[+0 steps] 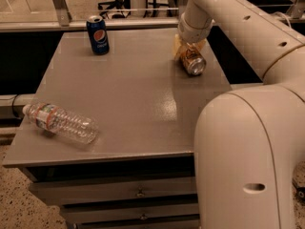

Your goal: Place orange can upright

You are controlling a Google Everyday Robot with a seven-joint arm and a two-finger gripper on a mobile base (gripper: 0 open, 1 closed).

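Note:
The orange can (193, 62) lies on its side near the far right edge of the grey table (128, 99), with its silver end facing the camera. My gripper (189, 48) is at the end of the cream arm, directly above the can's far end and close to or touching it. The wrist hides the far part of the can.
A blue Pepsi can (97, 35) stands upright at the far left of the table. A clear plastic water bottle (61, 123) lies on its side near the front left corner. My large arm housing (248, 156) fills the right foreground. Drawers sit under the tabletop.

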